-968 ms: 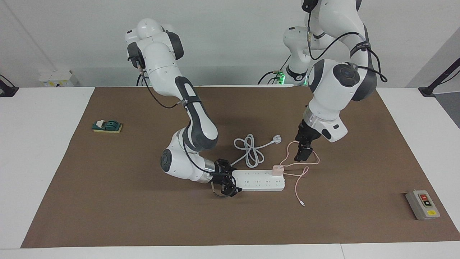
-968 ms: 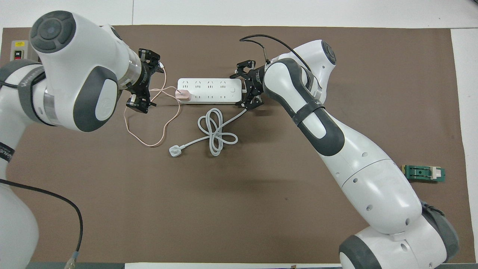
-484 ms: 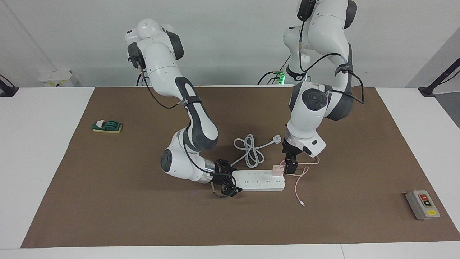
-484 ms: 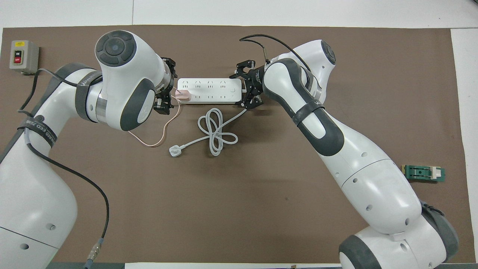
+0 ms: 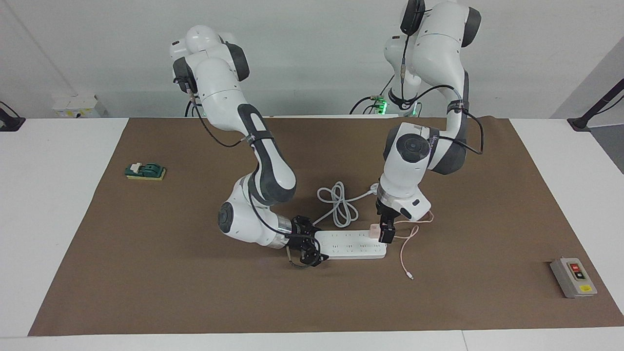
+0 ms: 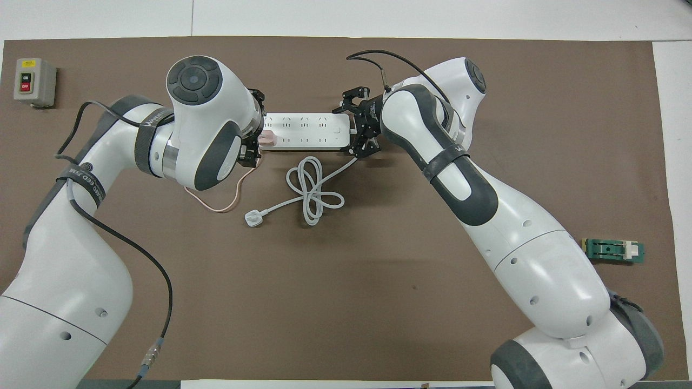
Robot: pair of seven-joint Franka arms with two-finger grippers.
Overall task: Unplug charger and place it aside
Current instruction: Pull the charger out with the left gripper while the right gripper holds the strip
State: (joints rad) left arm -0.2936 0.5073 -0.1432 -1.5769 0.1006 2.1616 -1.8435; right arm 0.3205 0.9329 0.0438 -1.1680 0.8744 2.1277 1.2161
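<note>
The charger (image 5: 374, 229) (image 6: 266, 139), a small pale pink cube, sits plugged into the end of the white power strip (image 5: 351, 245) (image 6: 305, 131) toward the left arm's end of the table. Its thin pink cable (image 5: 406, 246) (image 6: 224, 201) loops over the mat beside it. My left gripper (image 5: 384, 233) (image 6: 259, 142) is down at the charger and open, one dark finger (image 5: 387, 235) right beside the cube; contact does not show. My right gripper (image 5: 305, 248) (image 6: 357, 127) rests low at the strip's other end.
The strip's thick white cord (image 5: 337, 202) (image 6: 313, 192) lies coiled nearer the robots, ending in a white plug (image 6: 252, 218). A grey switch box (image 5: 573, 277) (image 6: 33, 82) stands at the left arm's end. A green block (image 5: 145, 170) (image 6: 613, 250) lies at the right arm's end.
My left arm has swung in and lowered its gripper from over the pink cable to the charger on the strip. The right arm, strip and charger have stayed still.
</note>
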